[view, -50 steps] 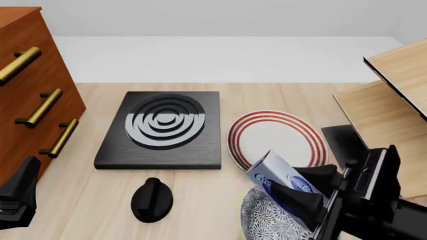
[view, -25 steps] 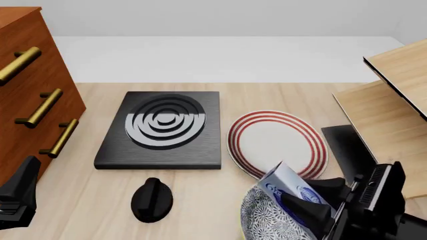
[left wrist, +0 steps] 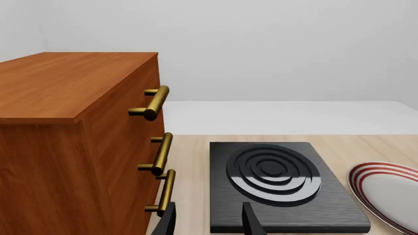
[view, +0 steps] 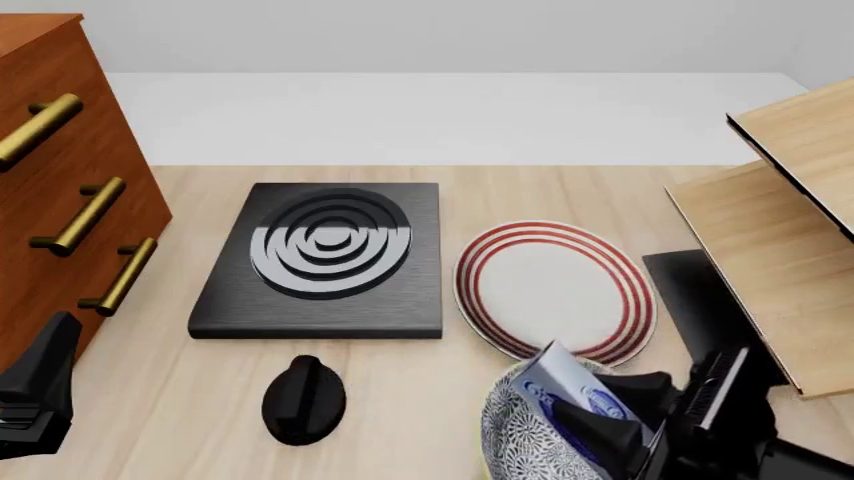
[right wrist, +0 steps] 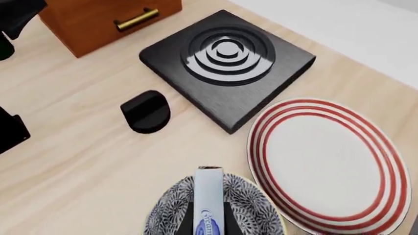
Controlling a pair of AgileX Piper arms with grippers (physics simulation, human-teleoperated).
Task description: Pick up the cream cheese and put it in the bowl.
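My right gripper (view: 611, 408) is shut on the cream cheese (view: 561, 385), a pale silver-blue box with a dark blue logo. It holds the box tilted over the speckled bowl (view: 518, 432) at the near table edge, with the box's lower end down inside the rim. In the right wrist view the cream cheese (right wrist: 209, 196) stands edge-on between the fingers, over the bowl (right wrist: 168, 215). My left gripper (left wrist: 207, 223) is open and empty, low at the near left by the cabinet, and also shows in the front view (view: 30, 395).
A white plate with red rings (view: 554, 287) lies just beyond the bowl. A black stove plate (view: 327, 258) and a black knob (view: 304, 398) are left of it. A wooden drawer cabinet (view: 60, 180) stands far left and a light wooden structure (view: 781, 210) at right.
My right gripper has moved down and toward the near edge with the cream cheese, bringing the box lower into the bowl. The left arm has not moved.
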